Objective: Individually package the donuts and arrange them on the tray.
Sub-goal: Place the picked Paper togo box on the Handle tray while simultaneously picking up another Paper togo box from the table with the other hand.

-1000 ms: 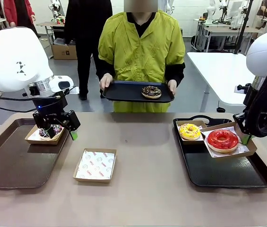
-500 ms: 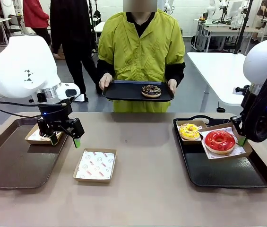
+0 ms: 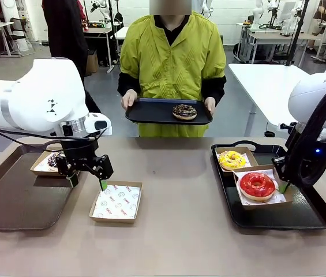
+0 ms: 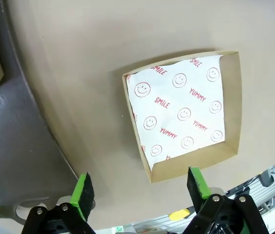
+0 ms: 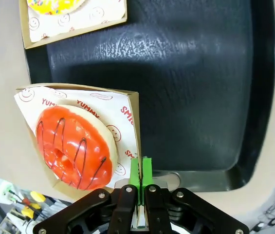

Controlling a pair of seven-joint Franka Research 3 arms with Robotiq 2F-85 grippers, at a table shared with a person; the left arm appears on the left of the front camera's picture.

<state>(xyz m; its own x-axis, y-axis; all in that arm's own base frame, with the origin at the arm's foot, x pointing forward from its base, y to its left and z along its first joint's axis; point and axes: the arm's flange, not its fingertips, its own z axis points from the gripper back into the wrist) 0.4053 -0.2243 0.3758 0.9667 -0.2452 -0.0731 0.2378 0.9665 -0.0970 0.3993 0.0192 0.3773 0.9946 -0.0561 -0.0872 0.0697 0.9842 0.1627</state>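
Two grippers differ: the right gripper, low in its wrist view, pinches the red donut's box, while the left gripper gapes over an empty box at centre frame.

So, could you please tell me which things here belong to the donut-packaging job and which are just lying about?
Job:
red donut, in a box the shut right gripper pinches
yellow donut
sprinkled donuts
empty box under the open left gripper
trays

Lying about:
white table
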